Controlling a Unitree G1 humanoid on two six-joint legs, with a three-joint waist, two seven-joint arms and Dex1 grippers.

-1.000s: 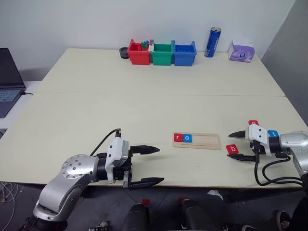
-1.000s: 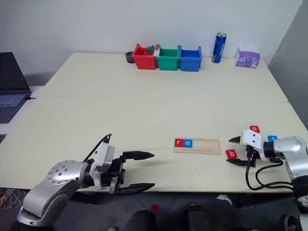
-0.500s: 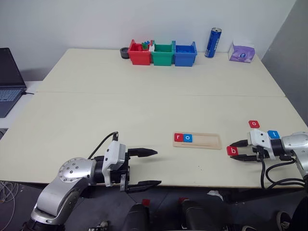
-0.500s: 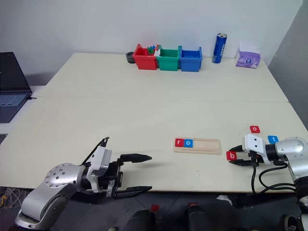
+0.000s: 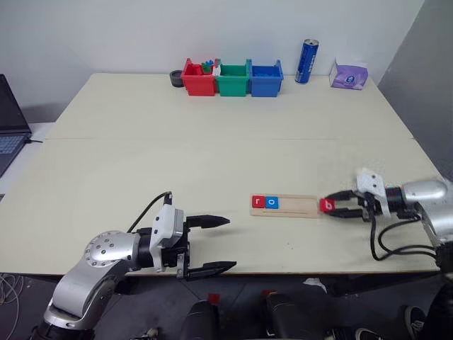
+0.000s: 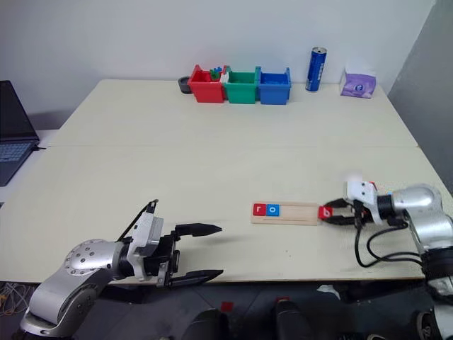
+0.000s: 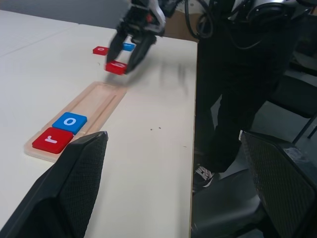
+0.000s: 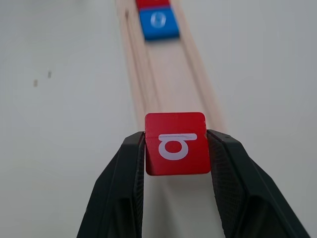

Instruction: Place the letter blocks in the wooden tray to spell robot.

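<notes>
The wooden tray [image 5: 301, 206] lies at the front middle of the table, with a red "r" block [image 5: 260, 202] and a blue "o" block [image 5: 272, 202] at its left end. My right gripper [image 5: 328, 207] is shut on a red "b" block [image 8: 176, 144], holding it just above the tray's right end. In the left wrist view, a red block [image 7: 101, 50] and a blue block [image 7: 129, 47] lie on the table beyond that gripper; their letters are unreadable. My left gripper [image 5: 230, 244] hovers open and empty near the table's front edge, left of the tray.
Red [image 5: 198, 78], green [image 5: 233, 78] and blue [image 5: 267, 78] bins stand in a row at the far edge. To their right are a blue can [image 5: 306, 61] and a purple tissue pack [image 5: 348, 74]. A laptop [image 5: 7, 134] sits at the far left.
My right gripper has shut on the red "b" block, lifted it and carried it left to the tray's right end. The left arm stayed put. The camera shifted slightly.
</notes>
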